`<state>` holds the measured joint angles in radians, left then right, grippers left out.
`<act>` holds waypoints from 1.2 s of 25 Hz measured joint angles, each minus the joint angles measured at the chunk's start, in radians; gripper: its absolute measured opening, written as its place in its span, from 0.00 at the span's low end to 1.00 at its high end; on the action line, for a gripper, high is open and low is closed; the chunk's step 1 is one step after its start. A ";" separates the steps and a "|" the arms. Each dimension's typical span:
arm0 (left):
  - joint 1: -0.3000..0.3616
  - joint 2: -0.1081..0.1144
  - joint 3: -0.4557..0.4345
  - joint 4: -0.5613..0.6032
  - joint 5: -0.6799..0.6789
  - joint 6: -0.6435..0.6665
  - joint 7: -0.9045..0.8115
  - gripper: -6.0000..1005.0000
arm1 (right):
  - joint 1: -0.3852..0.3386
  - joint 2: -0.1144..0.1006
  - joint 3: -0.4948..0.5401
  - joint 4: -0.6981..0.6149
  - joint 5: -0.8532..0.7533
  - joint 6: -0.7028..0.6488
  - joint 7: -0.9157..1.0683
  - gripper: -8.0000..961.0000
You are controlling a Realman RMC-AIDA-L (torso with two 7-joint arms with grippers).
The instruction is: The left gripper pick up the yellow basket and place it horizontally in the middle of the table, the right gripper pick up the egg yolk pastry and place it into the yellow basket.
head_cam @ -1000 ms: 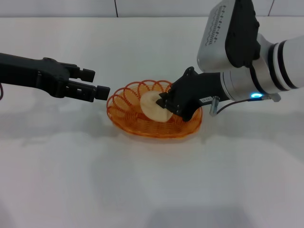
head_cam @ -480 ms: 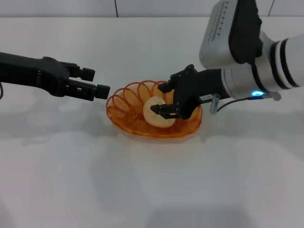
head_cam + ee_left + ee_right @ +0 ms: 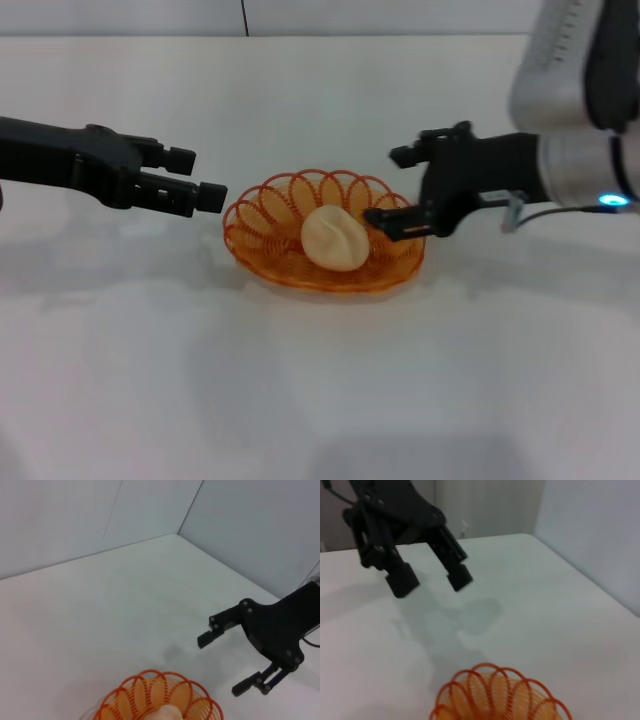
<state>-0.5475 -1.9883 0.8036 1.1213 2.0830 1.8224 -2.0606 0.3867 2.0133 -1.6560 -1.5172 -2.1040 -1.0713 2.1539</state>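
The orange basket point(image 3: 262, 222) sits on the white table point(image 3: 320, 400) near the middle. The egg yolk pastry point(image 3: 335, 238) lies inside it, free of any grip. My right gripper point(image 3: 388, 187) is open and empty, just above the basket's right rim. My left gripper point(image 3: 200, 177) is open and empty, hovering just left of the basket. The left wrist view shows the basket's rim point(image 3: 150, 682), the top of the pastry point(image 3: 166, 713) and the right gripper point(image 3: 221, 665). The right wrist view shows the basket's rim point(image 3: 492, 680) and the left gripper point(image 3: 431, 581).
A grey wall with a vertical seam point(image 3: 243, 15) runs along the table's far edge. The right arm's large white and black forearm point(image 3: 570, 80) hangs over the back right of the table.
My right gripper has opened, let go of the pastry in the basket, and pulled back to the right. The pastry now rests alone in the basket. The left arm has barely moved.
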 joint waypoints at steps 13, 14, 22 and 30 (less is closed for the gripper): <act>0.032 -0.003 0.000 0.000 0.000 0.002 0.073 0.87 | -0.149 -0.004 0.171 0.005 0.214 -0.147 -0.181 0.91; 0.033 -0.004 0.000 0.000 0.000 0.002 0.079 0.87 | -0.156 -0.004 0.181 0.008 0.229 -0.160 -0.196 0.91; 0.027 -0.010 0.007 0.000 -0.005 0.006 0.108 0.87 | -0.153 -0.005 0.187 0.020 0.237 -0.185 -0.230 0.91; 0.009 -0.018 0.054 -0.001 -0.006 0.010 0.118 0.87 | -0.149 -0.005 0.190 0.021 0.236 -0.187 -0.233 0.91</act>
<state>-0.5389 -2.0065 0.8577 1.1200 2.0765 1.8325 -1.9430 0.2379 2.0079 -1.4664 -1.4961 -1.8677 -1.2579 1.9209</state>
